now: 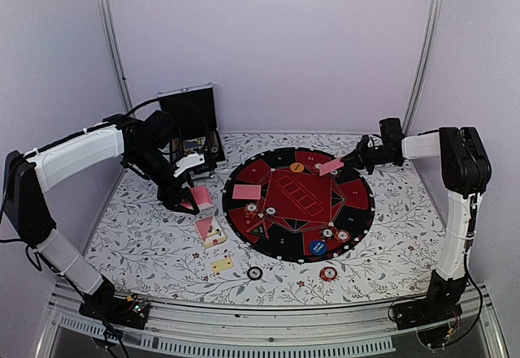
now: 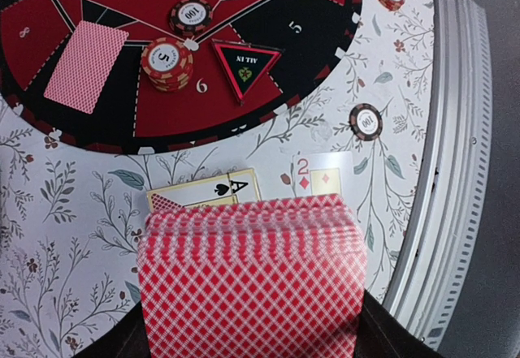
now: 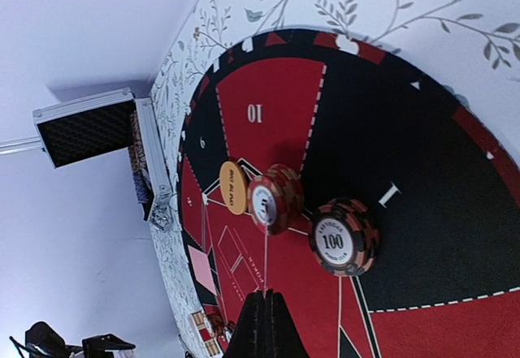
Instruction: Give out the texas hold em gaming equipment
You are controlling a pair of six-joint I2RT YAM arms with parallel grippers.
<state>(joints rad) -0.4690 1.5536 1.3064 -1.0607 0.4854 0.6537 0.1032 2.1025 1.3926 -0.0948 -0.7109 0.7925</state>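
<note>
My left gripper (image 1: 185, 201) is shut on a deck of pink-red-backed cards (image 2: 252, 285) and holds it above the table, left of the round mat (image 1: 357, 212). Under the deck lie a face-up ace of spades (image 2: 207, 189) and a two of diamonds (image 2: 321, 175). My right gripper (image 1: 348, 161) is shut on a single card (image 1: 331, 166), seen edge-on in the right wrist view (image 3: 266, 252), above the mat's far side. Two chip stacks (image 3: 274, 198) (image 3: 345, 236) stand there. A face-down card (image 1: 246, 191) and more chip stacks (image 2: 166, 62) lie on the mat's left.
The open black chip case (image 1: 191, 127) stands at the back left. A black chip (image 1: 255, 273) and a red chip (image 1: 328, 273) lie on the table in front of the mat. An orange button (image 1: 297, 167) and a blue button (image 1: 318, 247) sit on the mat.
</note>
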